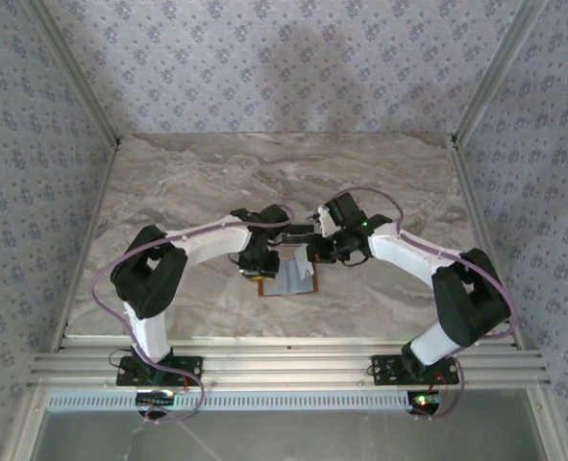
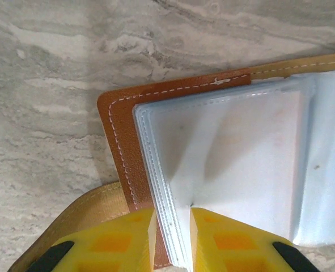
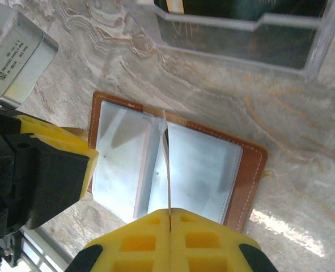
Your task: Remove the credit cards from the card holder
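Stitched brown leather card holder (image 3: 204,170) lies open on veined marble table (image 3: 292,113)

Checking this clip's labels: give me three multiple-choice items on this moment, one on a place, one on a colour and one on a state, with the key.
1. Where does the card holder lie? A) on the table's near half, centred; B) in the far-left corner; C) on the near rail.
2. Its cover's colour? A) black; B) orange-brown; C) green.
3. The holder is: A) folded shut; B) rolled up; C) open, pale sleeves up.
Key: 1 A, the top view shows it there; 2 B, stitched brown rim; 3 C, both wrist views show sleeves.
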Controlling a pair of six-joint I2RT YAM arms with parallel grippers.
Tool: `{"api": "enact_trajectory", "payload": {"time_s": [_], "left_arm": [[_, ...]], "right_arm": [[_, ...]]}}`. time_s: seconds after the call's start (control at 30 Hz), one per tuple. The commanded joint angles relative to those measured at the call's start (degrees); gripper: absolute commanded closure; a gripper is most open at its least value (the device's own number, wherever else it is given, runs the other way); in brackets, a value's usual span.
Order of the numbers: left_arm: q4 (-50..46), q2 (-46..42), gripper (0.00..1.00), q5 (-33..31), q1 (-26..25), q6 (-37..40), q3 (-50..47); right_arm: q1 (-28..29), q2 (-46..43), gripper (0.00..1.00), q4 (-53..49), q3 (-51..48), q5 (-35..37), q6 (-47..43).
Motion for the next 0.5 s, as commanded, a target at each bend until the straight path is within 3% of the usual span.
{"api": "enact_trajectory", "payload": {"time_s": [0.0,0.47], "left_arm": [[-0.88,-5.14,0.76,-0.56,1.17,0.14,0.33],[9.8,-16.08,0.76,4.86,8.6,-3.42,-11.12]], "right_arm": [[-0.46,-1.5,1.0,-7.74,4.09,1.67,-15.34],[0.05,5.01,1.0,-23.35,21.66,9.26,-59.46]]}}
